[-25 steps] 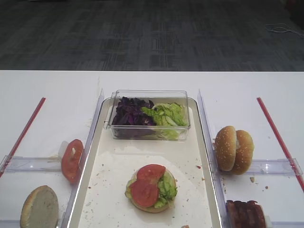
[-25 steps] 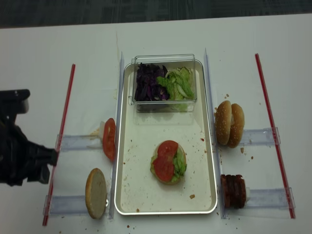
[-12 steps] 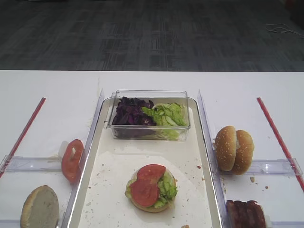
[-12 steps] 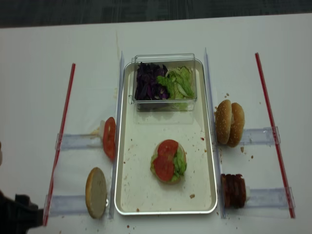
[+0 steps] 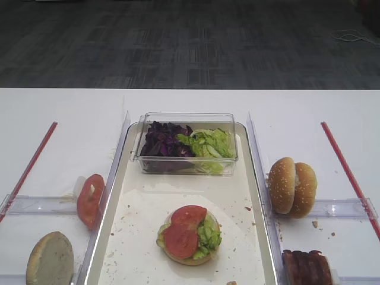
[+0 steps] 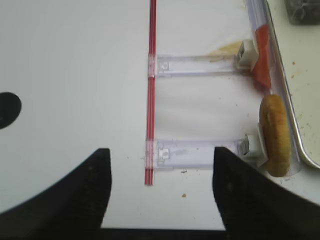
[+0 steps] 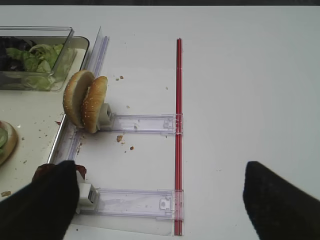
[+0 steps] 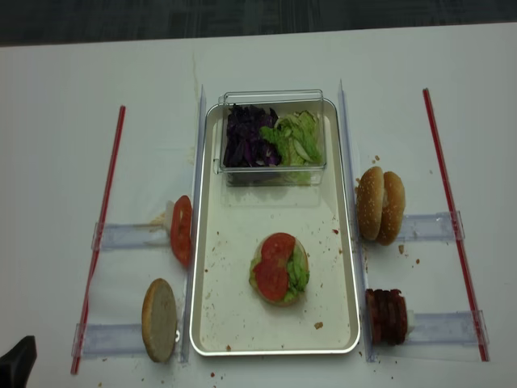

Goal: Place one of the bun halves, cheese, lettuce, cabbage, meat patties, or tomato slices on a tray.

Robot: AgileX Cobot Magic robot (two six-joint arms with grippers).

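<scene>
Showing in wrist views — left gripper (image 6: 157, 192) and right gripper (image 7: 160, 200), both spread apart, empty

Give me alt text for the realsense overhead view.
A metal tray holds an open bun stacked with lettuce and two tomato slices, behind it a clear tub of purple cabbage and lettuce. Spare buns, tomato and patties stand in holders alongside.
</scene>
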